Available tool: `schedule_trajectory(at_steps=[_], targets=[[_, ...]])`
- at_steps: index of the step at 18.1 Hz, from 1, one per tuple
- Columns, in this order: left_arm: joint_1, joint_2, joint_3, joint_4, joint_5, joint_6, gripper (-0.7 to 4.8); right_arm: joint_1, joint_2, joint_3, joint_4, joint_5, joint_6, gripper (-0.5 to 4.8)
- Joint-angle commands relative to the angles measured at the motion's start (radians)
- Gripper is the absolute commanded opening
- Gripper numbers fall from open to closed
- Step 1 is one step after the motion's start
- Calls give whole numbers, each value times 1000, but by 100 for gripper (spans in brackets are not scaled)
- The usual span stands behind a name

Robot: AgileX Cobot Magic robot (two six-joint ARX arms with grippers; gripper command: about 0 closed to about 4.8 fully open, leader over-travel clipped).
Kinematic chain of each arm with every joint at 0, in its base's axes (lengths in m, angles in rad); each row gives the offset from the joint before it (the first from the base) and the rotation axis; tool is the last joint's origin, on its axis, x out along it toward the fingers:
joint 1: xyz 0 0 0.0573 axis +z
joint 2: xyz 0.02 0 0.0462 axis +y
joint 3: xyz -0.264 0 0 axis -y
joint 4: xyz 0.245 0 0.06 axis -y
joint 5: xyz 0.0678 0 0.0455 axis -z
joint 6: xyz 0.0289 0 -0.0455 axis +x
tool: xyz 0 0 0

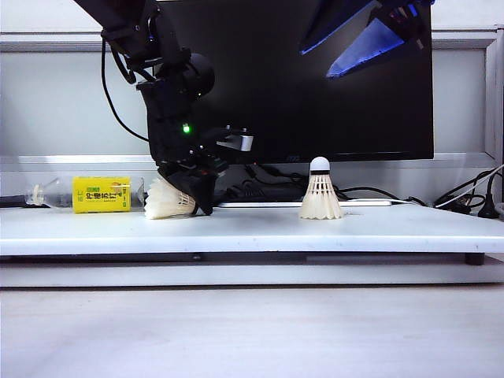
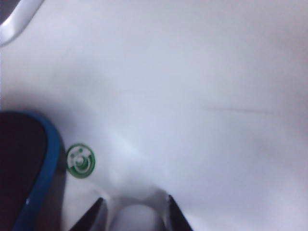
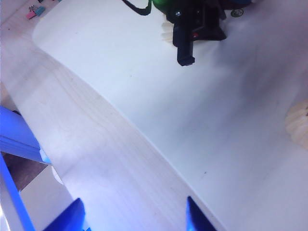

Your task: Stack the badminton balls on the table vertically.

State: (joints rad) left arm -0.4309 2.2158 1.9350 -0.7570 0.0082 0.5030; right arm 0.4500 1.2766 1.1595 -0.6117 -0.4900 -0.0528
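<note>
Two tools: left (image 1: 187,198) around tipped shuttlecock (image 1: 168,201), right (image 1: 364,35) wide apart.

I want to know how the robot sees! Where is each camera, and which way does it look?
Exterior view: low in front of the table, facing the monitor; shows both arms, left gripper at the lying shuttlecock.
Left wrist view: looks down past the left gripper at white table.
Right wrist view: high, looks down past the open right gripper.
Shared: exterior and right wrist views both show the left arm.
</note>
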Motion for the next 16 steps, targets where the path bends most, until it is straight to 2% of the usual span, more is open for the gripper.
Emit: schedule_trajectory(at_steps=[1, 3, 4, 5, 8, 9, 10, 11, 12, 13, 14, 15, 16], targets=[[4, -27, -7, -56, 89, -31, 170, 0, -23, 5, 21, 67, 2, 269], [5, -68, -7, -46, 193, -54, 170, -2, -60, 5, 26, 221, 2, 269], [5, -89, -7, -35, 260, -71, 170, -2, -93, 4, 26, 359, 2, 269], [5, -101, -8, -22, 305, -82, 170, -2, -119, 4, 26, 438, 2, 269], [5, -118, -8, 29, 432, -150, 170, -2, -180, 4, 17, 540, 1, 264], [5, -121, -8, 26, 420, -148, 170, -2, -199, 4, 6, 573, 0, 261], [5, -121, -8, 21, 325, -184, 192, -4, -212, 4, -19, 605, 0, 261], [5, -121, -8, 21, 280, -235, 227, -13, -214, 4, -35, 603, 0, 261], [5, -122, -7, 15, 249, -341, 247, -28, -213, 3, -53, 601, 1, 261], [5, -122, -7, 4, 263, -494, 248, -31, -213, 3, -61, 601, 5, 261], [1, -122, -8, 5, 296, -601, 249, -32, -214, 3, -64, 601, 21, 261], [-13, -122, -8, 23, 312, -700, 279, -32, -214, 3, -69, 601, 28, 261], [-33, -122, -7, 49, 307, -799, 344, -32, -214, 3, -73, 600, 28, 261]])
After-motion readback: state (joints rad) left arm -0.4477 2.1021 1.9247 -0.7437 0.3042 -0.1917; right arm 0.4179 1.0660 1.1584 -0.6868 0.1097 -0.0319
